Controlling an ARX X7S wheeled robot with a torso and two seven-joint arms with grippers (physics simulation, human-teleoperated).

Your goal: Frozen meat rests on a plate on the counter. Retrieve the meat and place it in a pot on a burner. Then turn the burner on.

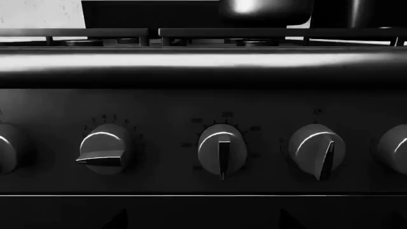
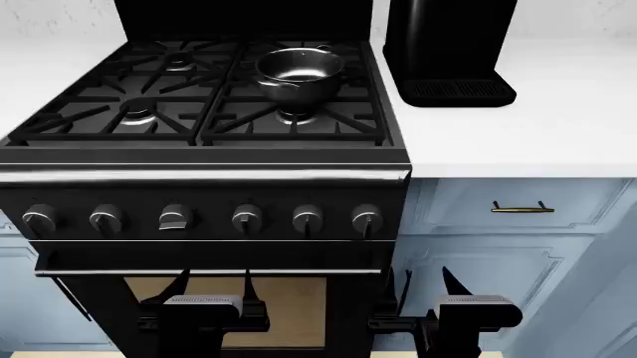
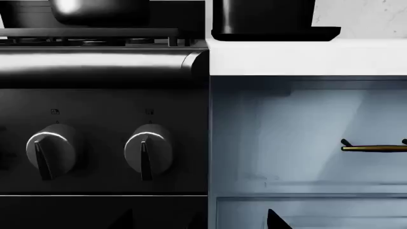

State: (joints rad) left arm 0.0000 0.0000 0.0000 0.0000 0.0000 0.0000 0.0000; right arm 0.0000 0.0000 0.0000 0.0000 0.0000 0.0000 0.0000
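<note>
sitting in the middle of the head view is a big black stove [image 2: 199, 179], with its grates taking up most of the top. the white counter [image 2: 538, 127] is lying beside it on the right, over blue cabinet doors, and one door is showing a thin brass handle [image 2: 521, 209]. a tall black coffee machine [image 2: 448, 48] is standing on the counter near the stove's back corner. the pot [image 2: 298, 74] is sitting upright on the front right burner, shiny and round, and nothing can be made out inside it. the meat and the plate are not showing in any view. six knobs are lining the stove front; the third knob [image 2: 175, 218] from the left is pointing sideways while the others are pointing down. low in front of the oven door, the left gripper [image 2: 214, 287] is hanging with its fingers spread apart and holding nothing. the right gripper [image 2: 426, 283] is hanging in front of the cabinet, spread apart too, with nothing in it.
</note>
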